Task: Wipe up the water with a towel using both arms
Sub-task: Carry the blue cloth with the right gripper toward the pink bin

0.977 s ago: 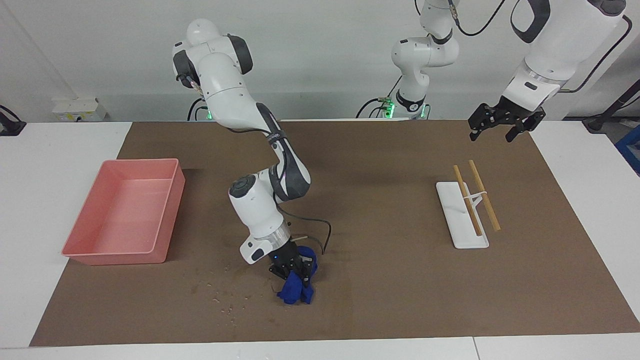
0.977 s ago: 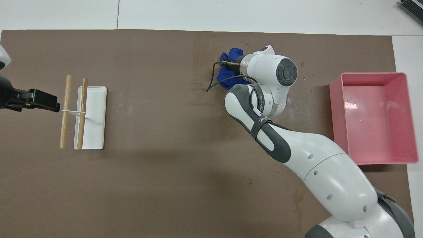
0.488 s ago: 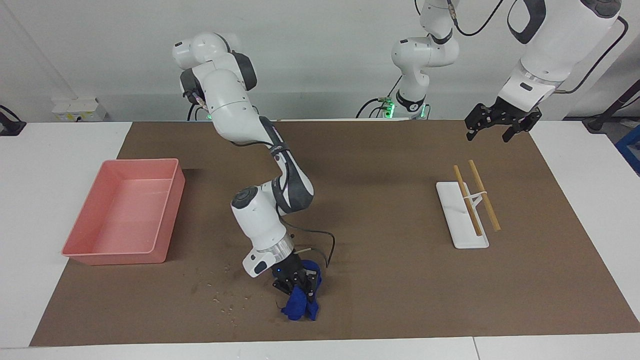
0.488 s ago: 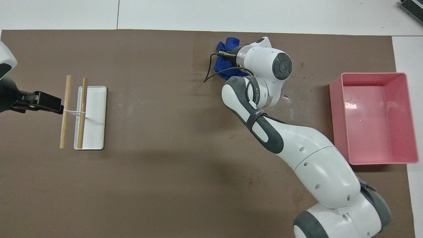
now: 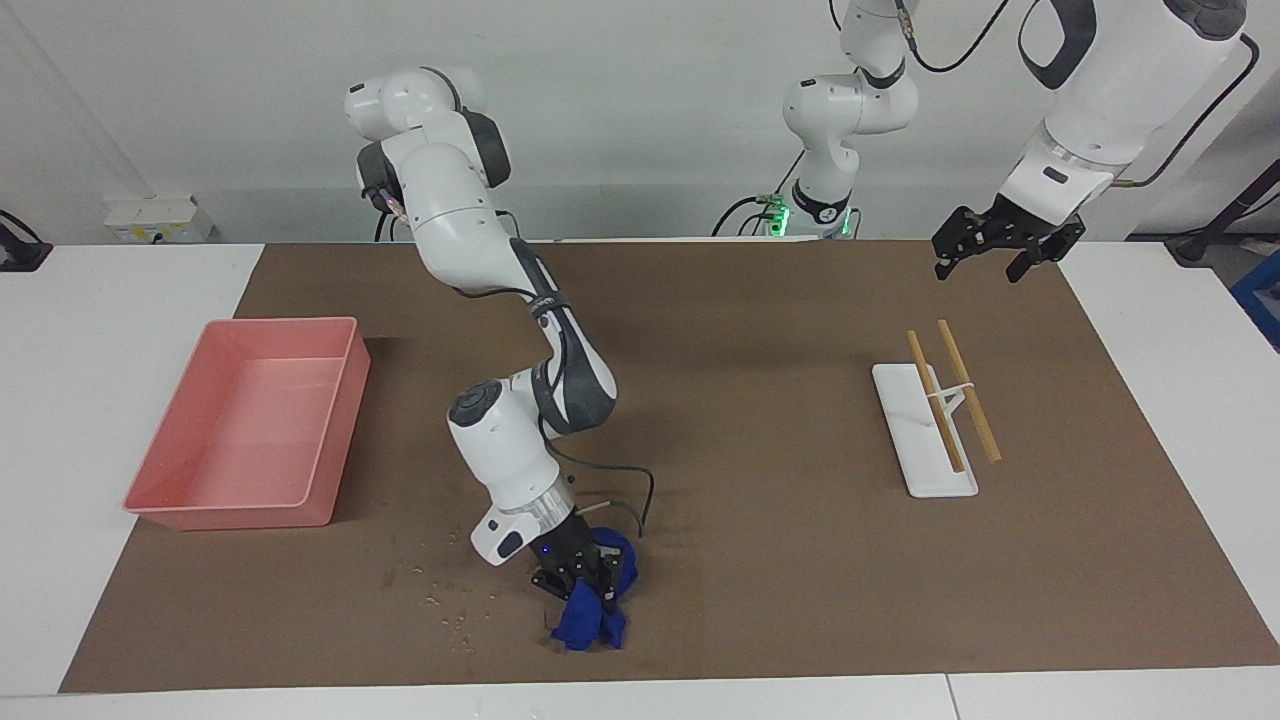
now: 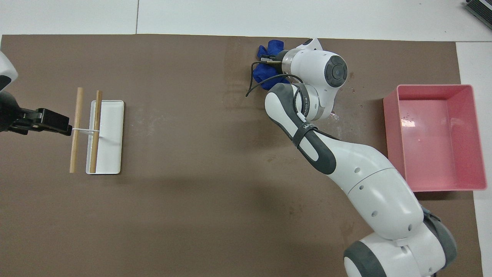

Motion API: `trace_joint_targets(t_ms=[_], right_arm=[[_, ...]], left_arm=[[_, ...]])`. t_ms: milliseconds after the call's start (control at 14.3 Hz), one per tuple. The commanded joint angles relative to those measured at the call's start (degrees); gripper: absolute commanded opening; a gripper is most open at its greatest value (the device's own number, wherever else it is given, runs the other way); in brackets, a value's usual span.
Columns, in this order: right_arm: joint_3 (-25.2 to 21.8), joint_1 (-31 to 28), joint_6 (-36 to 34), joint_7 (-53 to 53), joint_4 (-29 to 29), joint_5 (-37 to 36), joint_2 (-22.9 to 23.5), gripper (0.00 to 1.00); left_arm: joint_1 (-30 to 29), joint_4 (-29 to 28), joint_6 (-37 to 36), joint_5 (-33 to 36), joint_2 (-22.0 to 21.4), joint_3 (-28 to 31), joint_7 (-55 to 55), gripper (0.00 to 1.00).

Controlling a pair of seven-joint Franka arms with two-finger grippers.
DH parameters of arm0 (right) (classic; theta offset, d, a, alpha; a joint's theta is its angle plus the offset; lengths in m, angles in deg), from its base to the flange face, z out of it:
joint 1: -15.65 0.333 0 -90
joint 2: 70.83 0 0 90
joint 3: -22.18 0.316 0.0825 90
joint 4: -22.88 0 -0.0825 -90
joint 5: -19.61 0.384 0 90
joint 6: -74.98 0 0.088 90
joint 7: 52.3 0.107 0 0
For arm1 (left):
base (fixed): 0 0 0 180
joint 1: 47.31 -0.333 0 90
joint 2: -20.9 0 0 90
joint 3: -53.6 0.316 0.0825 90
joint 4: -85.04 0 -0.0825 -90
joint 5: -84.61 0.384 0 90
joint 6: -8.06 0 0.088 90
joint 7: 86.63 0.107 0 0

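My right gripper (image 5: 582,588) (image 6: 269,61) is shut on the blue towel (image 5: 592,622) (image 6: 269,71), pressing it on the brown mat farther from the robots than the pink bin. Water (image 5: 450,600) (image 6: 351,90) shows as small droplets and dark specks on the mat beside the towel, toward the right arm's end. My left gripper (image 5: 990,258) (image 6: 57,122) waits open in the air over the mat near the rack, with nothing in it.
A pink bin (image 5: 170,470) (image 6: 476,138) sits at the right arm's end. A white rack with two wooden rods (image 5: 940,425) (image 6: 103,134) stands at the left arm's end. The brown mat (image 5: 760,380) covers most of the table.
My right gripper dragged the towel farther from the robots, then sideways toward the water droplets. The left gripper has barely shifted.
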Motion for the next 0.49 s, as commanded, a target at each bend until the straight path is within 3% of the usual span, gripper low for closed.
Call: trace_joint_targets(t_ms=[0, 419], right_arm=[[0.2, -2.6, -3.3, -1.9, 1.7, -10.0, 1.8, 0.0], [0.3, -6.0, -11.1, -10.2, 1.4, -21.7, 0.3, 0.0]], left_arm=[[-1.4, -1.5, -1.0, 1.0, -1.5, -2.6, 0.8, 1.0], [-1.9, -2.2, -0.4, 0.9, -2.0, -2.5, 0.4, 1.0]])
